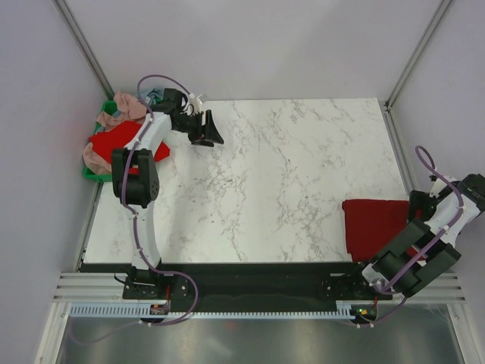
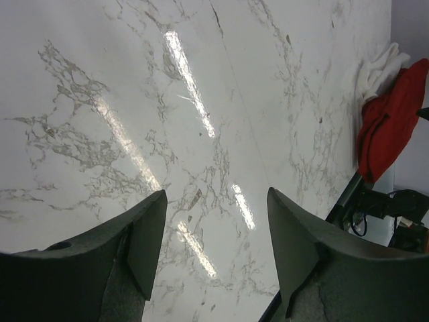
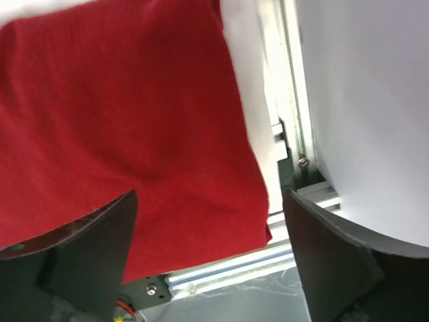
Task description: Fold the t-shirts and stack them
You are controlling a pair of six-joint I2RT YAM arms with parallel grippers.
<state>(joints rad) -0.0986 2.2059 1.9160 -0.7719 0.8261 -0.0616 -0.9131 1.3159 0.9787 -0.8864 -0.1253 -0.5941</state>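
A dark crimson t-shirt [image 1: 375,224] lies folded flat at the table's near right corner. In the right wrist view it [image 3: 120,114] fills the left side under my right gripper [image 3: 211,201], which is open and empty just above its corner. In the top view the right gripper [image 1: 419,203] is at the shirt's right edge. Bright red [image 1: 114,140], dusty pink [image 1: 125,108] and light blue [image 1: 153,95] shirts lie heaped in the crate. My left gripper [image 1: 206,129] is open and empty over bare marble [image 2: 216,201]. Red cloth [image 2: 389,124] with something white beside it shows far right.
The green crate [image 1: 92,176] stands on the table's back left corner. The marble tabletop [image 1: 280,174] lies between the arms. Grey walls close in the sides and back. A black strip and metal rail [image 3: 221,268] run along the near edge.
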